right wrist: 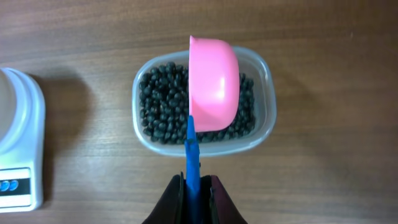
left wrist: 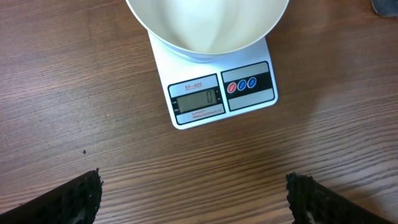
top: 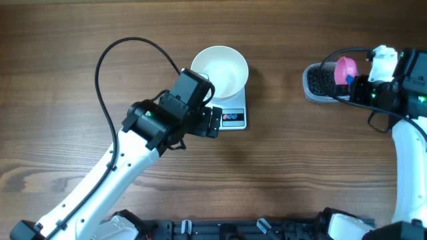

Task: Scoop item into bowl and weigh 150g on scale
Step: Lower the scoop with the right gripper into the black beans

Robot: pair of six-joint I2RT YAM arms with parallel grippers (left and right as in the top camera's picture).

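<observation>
Above the wooden table (top: 67, 40), the overhead view counts 1 white bowl (top: 219, 72) at 12 o'clock from the middle. It sits on 1 white scale (top: 233, 119), whose front strip shows at the bowl's 6 o'clock. The left gripper (top: 212, 122) hangs just at 9 o'clock of that strip. At 3 o'clock, well apart from the scale, 1 clear tub (top: 311, 88) holds the black beads (top: 320, 80). 1 pink scoop (top: 345, 70) lies over it, with the right gripper (top: 353, 85) at the scoop's 4 o'clock. Brown wood grain fills the frame to its edges.

In the left wrist view the bowl sits at 12 o'clock, its inside showing only white. The scale carries 1 grey display (left wrist: 198, 99) reading 0 and 3 round buttons (left wrist: 242, 84), 1 red and 2 blue. 2 black ribbed fingers (left wrist: 71, 199) stand at 7 and 5 o'clock, wide apart, with bare wood between them.

In the right wrist view 2 dark fingers at 6 o'clock are clamped on the scoop's blue handle (right wrist: 191, 149). The pink cup juts past the tub's rim at 12 o'clock and lies over the beads, which show at its 9 and 3 o'clock. Every bead seen is in the tub. The scale's edge is at 9 o'clock.
</observation>
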